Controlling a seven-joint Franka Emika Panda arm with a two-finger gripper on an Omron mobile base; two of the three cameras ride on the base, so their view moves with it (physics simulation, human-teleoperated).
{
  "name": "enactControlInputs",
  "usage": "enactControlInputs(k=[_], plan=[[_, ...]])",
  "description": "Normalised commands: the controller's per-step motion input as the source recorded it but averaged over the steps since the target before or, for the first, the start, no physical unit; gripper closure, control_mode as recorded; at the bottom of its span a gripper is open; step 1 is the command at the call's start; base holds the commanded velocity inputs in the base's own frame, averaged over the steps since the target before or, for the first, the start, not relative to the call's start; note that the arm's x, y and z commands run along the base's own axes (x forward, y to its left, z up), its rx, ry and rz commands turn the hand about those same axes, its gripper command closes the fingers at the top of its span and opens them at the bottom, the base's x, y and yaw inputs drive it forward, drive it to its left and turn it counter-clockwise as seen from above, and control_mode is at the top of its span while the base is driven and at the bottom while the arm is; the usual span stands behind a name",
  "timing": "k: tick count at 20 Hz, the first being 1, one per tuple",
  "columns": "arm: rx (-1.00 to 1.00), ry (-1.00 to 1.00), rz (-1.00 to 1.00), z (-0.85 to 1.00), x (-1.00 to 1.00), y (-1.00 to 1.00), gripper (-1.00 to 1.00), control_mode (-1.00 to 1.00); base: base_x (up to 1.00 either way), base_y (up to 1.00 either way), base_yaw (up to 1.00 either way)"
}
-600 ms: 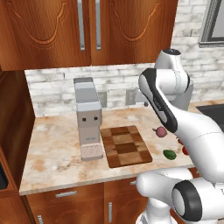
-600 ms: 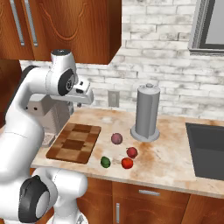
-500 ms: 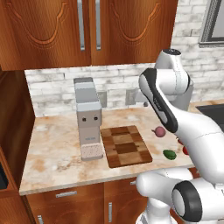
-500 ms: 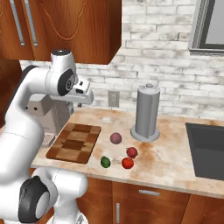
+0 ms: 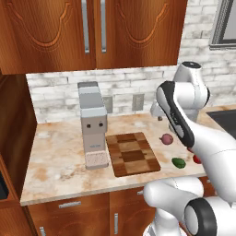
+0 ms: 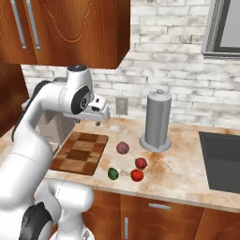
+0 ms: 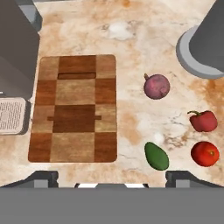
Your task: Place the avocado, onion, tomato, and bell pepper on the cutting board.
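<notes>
Wooden cutting board point(image 7: 73, 108) bare; avocado point(image 7: 156, 156), onion point(image 7: 156, 86) on countertop point(image 7: 131, 48).

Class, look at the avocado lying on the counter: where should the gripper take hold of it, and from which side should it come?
Grip the avocado across its narrow middle, coming straight down from above. It lies flat on its side, clear of the tomato and cutting board, so open fingers probably fit on both long flanks.

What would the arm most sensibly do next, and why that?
Probably lower the open gripper toward the avocado, the piece nearest its fingertips in the hand view. The cutting board holds none of the four yet: the avocado, onion, bell pepper and tomato all lie on the counter beside it, and the gripper hangs high above them, holding nothing.
</notes>
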Motion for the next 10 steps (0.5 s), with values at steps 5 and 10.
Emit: enactControlInputs(k=[5,10], plan=[[0.0,0.0,0.0,-0.44,0.0,-0.53,-1.0,-1.0,0.0,0.0,0.0],[0.06,0.0,0.03,-0.31,0.0,-0.47,-1.0,-1.0,0.0,0.0,0.0]])
